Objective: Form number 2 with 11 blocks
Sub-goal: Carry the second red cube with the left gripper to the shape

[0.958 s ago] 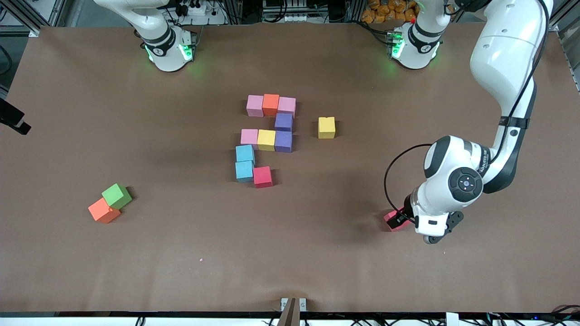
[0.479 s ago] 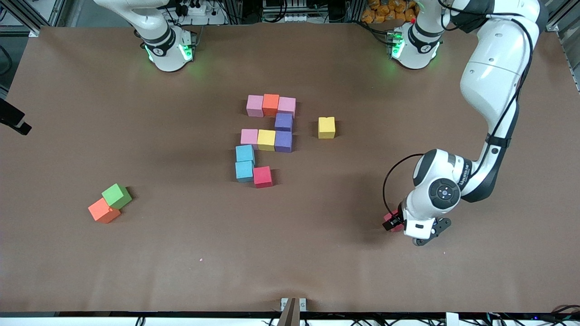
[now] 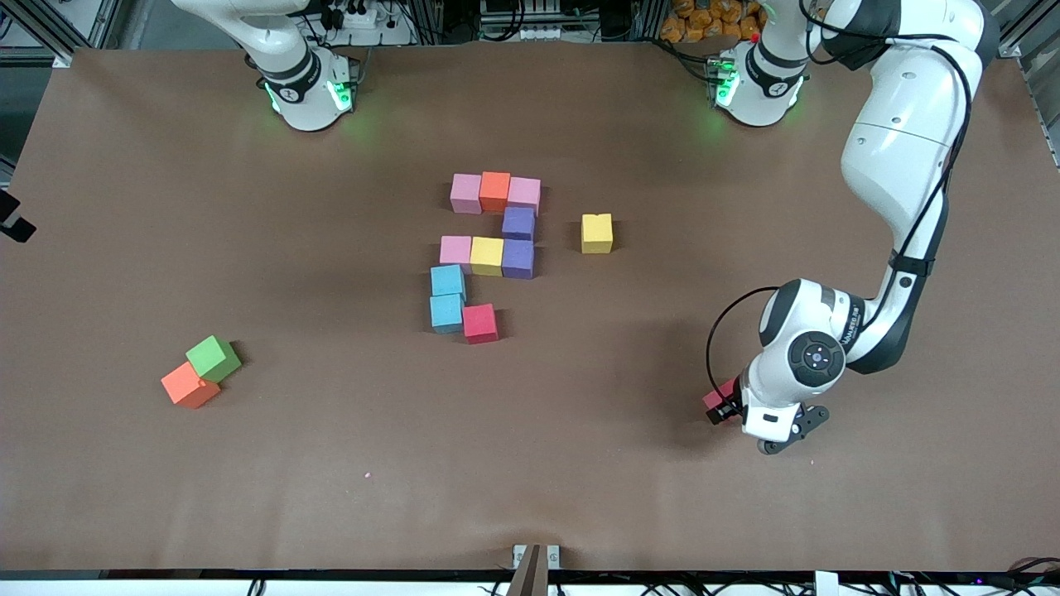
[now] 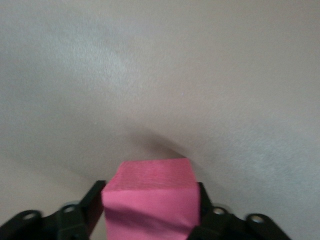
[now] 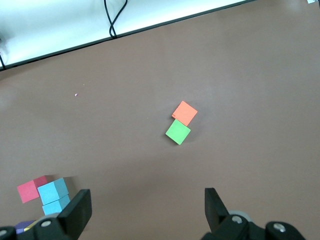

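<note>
The left gripper (image 4: 150,212) is squeezing its fingers (image 4: 87,205) on the red block (image 4: 151,200), lower right of the front view; a skewed grip risks twisting it. The right gripper (image 5: 145,210) is waiting, spread wide.

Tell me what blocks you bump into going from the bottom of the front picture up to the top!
Red block in the left hand → orange block → green block → red block in the number → lone yellow block → orange block in the top row.
</note>
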You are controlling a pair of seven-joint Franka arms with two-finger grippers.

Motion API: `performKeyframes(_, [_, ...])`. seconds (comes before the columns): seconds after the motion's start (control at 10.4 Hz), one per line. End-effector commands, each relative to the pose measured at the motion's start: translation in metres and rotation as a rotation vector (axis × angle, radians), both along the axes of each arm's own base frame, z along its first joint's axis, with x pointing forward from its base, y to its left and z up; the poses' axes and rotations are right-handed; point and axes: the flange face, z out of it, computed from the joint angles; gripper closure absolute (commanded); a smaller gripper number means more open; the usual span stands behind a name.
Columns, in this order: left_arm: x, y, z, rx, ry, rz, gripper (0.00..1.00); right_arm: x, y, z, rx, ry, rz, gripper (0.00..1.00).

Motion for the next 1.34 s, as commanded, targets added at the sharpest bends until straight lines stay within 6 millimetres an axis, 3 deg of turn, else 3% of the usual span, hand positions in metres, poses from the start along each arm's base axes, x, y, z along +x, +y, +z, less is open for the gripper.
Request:
performKeyframes(0.0, [0.004, -0.020, 0.020, -0.011, -0.027, 0.046, 0.74, 0.004, 0.002, 0.000, 0.021, -0.006, -0.010, 0.00])
performKeyframes(0.19, [-0.007, -0.062, 0.038, 0.002, 0.009, 0.148, 0.74, 0.005, -0.005, 0.001, 0.016, -0.019, -0.021, 0.00])
performKeyframes(0.29, [-0.018, -0.101, 0.047, -0.005, 0.027, 0.205, 0.74, 0.005, -0.010, 0.001, 0.020, -0.021, -0.030, 0.00])
performKeyframes(0.57, [-0.053, -0.191, 0.061, -0.036, 0.050, 0.387, 0.74, 0.008, -0.003, 0.001, 0.025, -0.039, -0.018, 0.00])
performKeyframes(0.67, [-0.069, -0.222, 0.061, -0.043, 0.053, 0.439, 0.74, 0.008, -0.002, 0.001, 0.025, -0.039, -0.016, 0.00])
performKeyframes(0.96, [-0.104, -0.289, 0.064, -0.074, 0.041, 0.605, 0.74, 0.017, 0.007, -0.011, 0.025, -0.017, 0.000, 0.00])
performKeyframes(1.25, [-0.132, -0.337, 0.042, -0.115, 0.036, 0.796, 0.74, 0.020, 0.005, -0.008, 0.022, -0.050, -0.004, 0.00])
